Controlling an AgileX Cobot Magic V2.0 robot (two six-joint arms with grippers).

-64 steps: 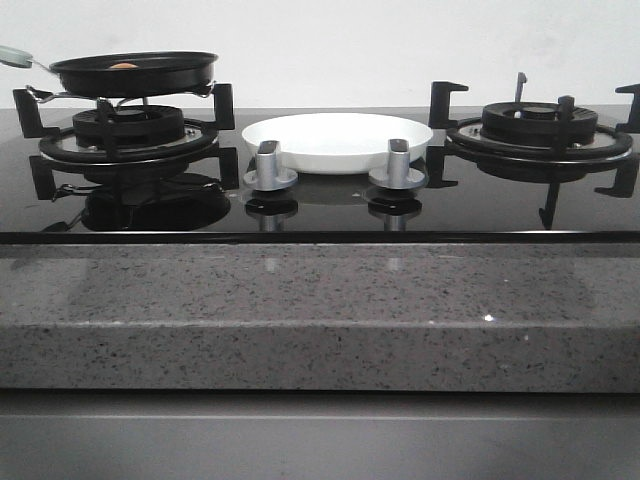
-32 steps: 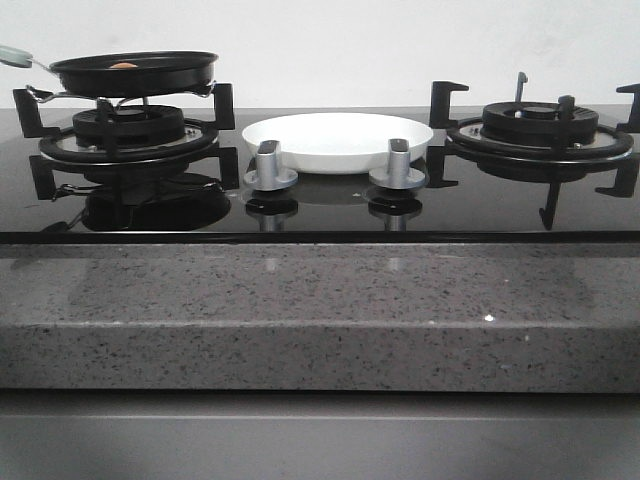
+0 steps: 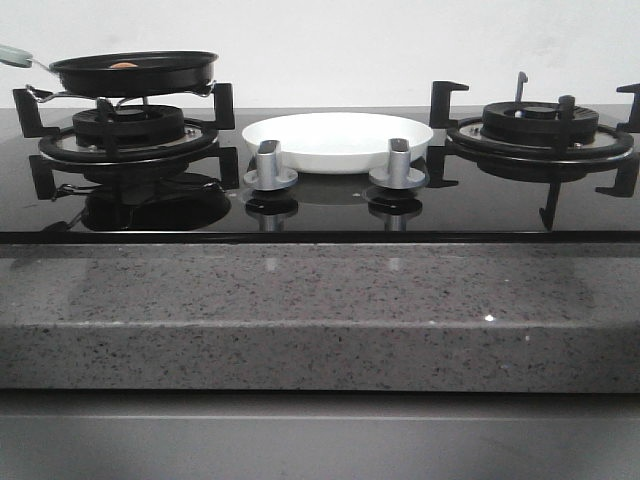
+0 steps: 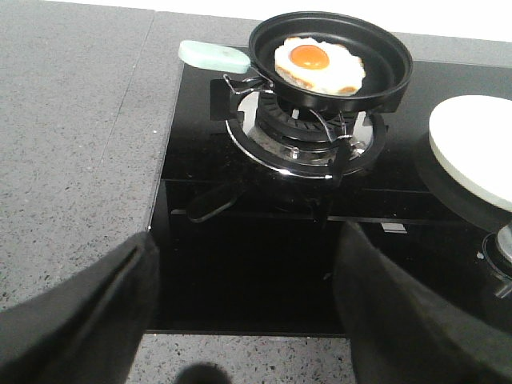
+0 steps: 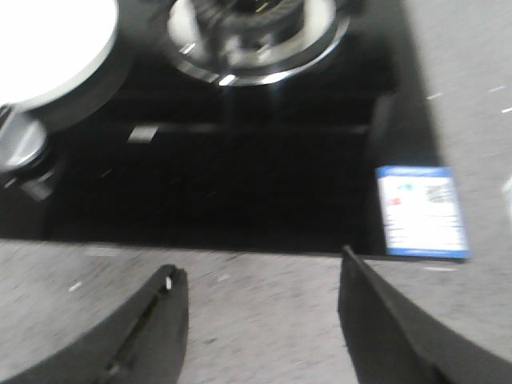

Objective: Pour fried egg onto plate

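We judge the fried egg (image 4: 318, 66) light, floppy and likely to slide; we are not gripping the pan (image 4: 332, 56) by its handle (image 4: 213, 55). Left gripper (image 4: 244, 308) and right gripper (image 5: 260, 324) stand wide apart, holding nothing.

A grey speckled stone counter (image 3: 320, 300) carries a glossy black glass hob (image 3: 330, 205); both lie below the two grippers' wide-parted fingers. Ahead of the left gripper (image 4: 248, 312) a burner grate (image 4: 300, 136) stands on the glass, bearing a black pan (image 4: 384, 76). The white plate (image 3: 338, 140) rests directly on the glass between the two burners, just behind two silver knobs (image 3: 270, 168). Ahead of the right gripper (image 5: 264, 320) sits the other burner (image 5: 256, 32), with a blue-edged label (image 5: 422, 212) at the hob's edge.
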